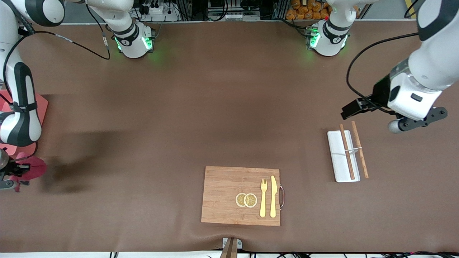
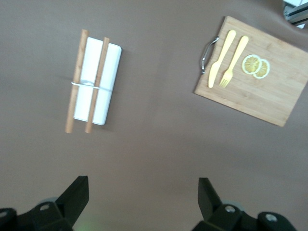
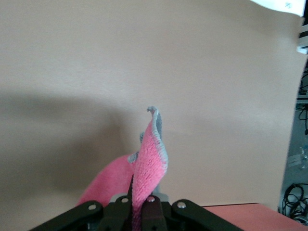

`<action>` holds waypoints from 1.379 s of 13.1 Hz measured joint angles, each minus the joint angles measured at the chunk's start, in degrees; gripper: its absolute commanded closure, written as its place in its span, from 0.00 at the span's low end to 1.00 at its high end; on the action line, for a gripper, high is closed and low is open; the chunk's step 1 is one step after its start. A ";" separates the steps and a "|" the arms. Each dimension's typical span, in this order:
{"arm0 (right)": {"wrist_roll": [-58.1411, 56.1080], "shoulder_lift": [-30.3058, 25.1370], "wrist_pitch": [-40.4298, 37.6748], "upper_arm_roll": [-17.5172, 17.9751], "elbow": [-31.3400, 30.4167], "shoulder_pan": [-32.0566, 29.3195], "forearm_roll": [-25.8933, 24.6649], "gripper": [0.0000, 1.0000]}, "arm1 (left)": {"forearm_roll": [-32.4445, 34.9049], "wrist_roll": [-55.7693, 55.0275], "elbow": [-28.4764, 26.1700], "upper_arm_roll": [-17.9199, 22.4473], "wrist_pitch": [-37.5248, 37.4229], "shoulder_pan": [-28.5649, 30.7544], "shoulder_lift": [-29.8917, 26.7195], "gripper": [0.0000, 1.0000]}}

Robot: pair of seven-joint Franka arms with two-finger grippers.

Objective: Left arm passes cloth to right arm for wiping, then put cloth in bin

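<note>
Dangling from the clenched right pincer [image 3: 139, 204], cloth [image 3: 149, 159] seemingly beside the bin [image 1: 37, 107]; left pincer [image 2: 142, 195] released.

the front view looks down from high across the desk [image 1: 229, 107], facing both arm bases. the left wrist view looks down from well above, sharing the wooden board [image 1: 229, 215] and white tray [image 1: 339, 157]. the right wrist view sits close over bare desk.

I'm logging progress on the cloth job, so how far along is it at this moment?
Handover looks done: the left pincer is open and empty over bare table, while the right pincer is shut on the cloth, at the right arm's end. Left: dropping it into the bin. Whether wiping happened cannot be told.
</note>
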 measured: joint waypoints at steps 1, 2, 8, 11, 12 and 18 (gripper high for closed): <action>2.68 0.15 0.03 0.34 -1.23 0.74 -0.06 1.00 | 0.00 1.75 -0.72 1.37 -0.02 -0.39 -0.60 0.00; 5.97 0.31 0.14 0.58 -2.67 1.93 -0.14 1.00 | 0.00 3.70 -1.56 2.38 -0.07 -0.54 -1.32 0.00; 28.45 0.87 0.31 2.47 -8.32 13.92 3.49 1.00 | 0.01 13.02 -8.87 10.27 -0.30 -0.84 -7.84 0.00; 41.57 0.84 -1.56 2.81 -8.57 23.41 9.82 1.00 | 0.01 14.55 -11.67 11.64 -0.30 -0.98 -10.33 0.00; 46.53 0.80 -2.05 2.89 -8.49 27.13 12.28 1.00 | 0.01 15.72 -12.07 12.41 -0.30 -1.22 -10.77 0.00; 54.42 -3.00 -6.55 2.29 -5.88 34.97 26.46 1.00 | 0.01 18.02 -12.48 13.88 -0.28 -3.07 -11.58 0.00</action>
